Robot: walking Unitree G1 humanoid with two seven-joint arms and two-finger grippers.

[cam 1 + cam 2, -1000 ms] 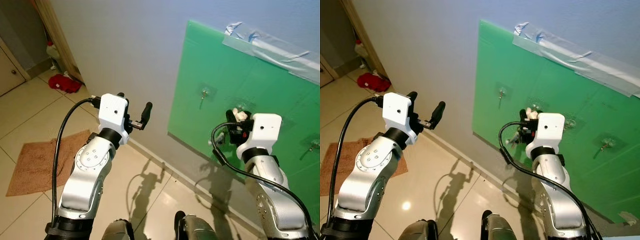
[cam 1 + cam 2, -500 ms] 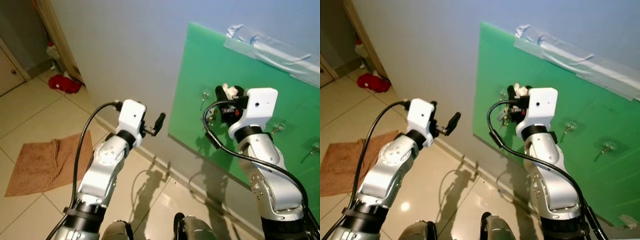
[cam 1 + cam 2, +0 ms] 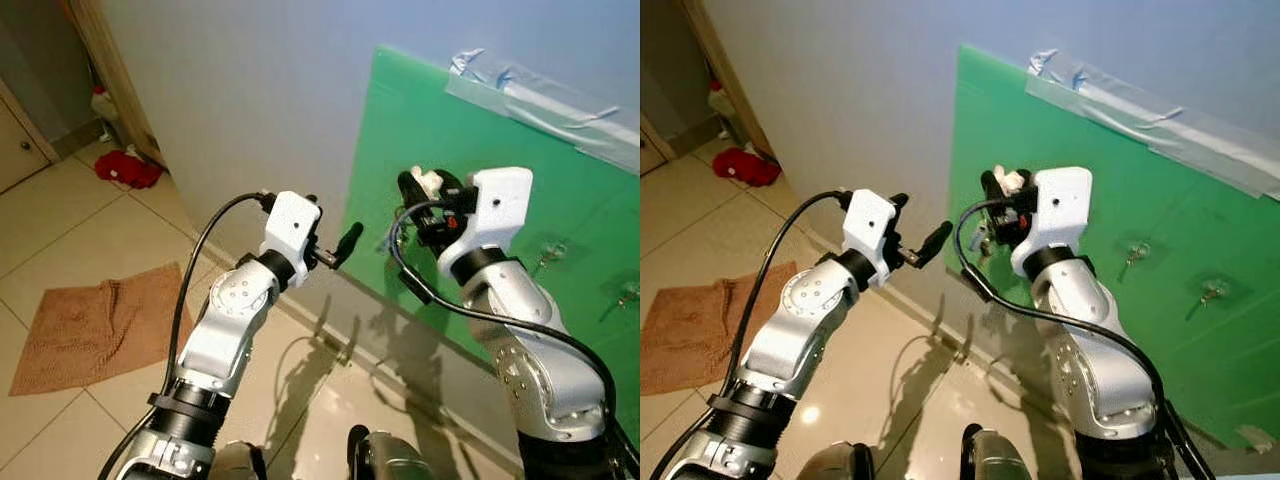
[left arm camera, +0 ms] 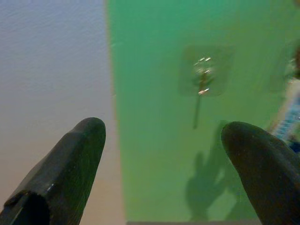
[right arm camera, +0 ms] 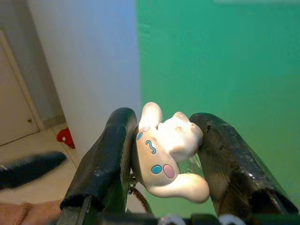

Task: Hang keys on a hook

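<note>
While the right hand point(image 5: 164, 154) clamps the white keychain figure point(image 5: 166, 152) before the green board point(image 3: 520, 160), a hook point(image 4: 202, 77) sits ahead. The left hand point(image 4: 161, 159) is spread apart, holding nothing.

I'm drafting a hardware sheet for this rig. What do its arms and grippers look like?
Both arms are silver with rounded jointed segments. Each wrist carries a white boxy housing, with a black cable looping back along the arm. The left gripper and right gripper each have two long, rounded black fingers.
</note>
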